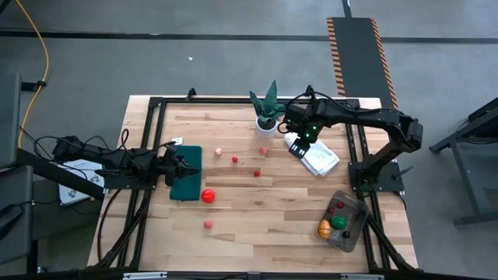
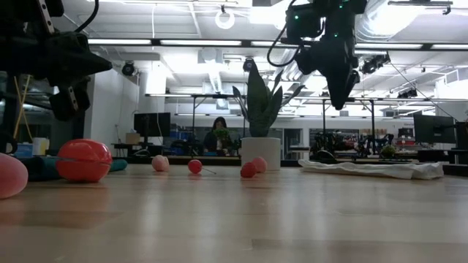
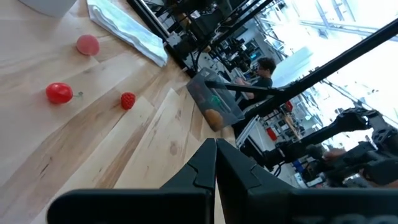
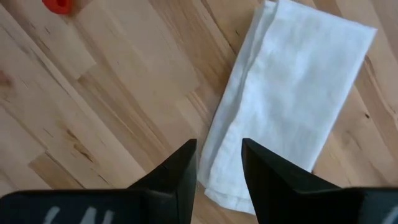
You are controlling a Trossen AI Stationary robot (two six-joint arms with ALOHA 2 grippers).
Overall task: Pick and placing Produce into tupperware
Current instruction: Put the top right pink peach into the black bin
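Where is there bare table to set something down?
Widest bare patch: the wood between the big red fruit and the tupperware. Another lies between the green mat and the table's far edge. Crowded: around the plant and white cloth.

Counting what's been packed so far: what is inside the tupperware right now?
In the high view the tupperware holds an orange piece, a green one and two small dark red ones. Anything lying beneath them cannot be seen.
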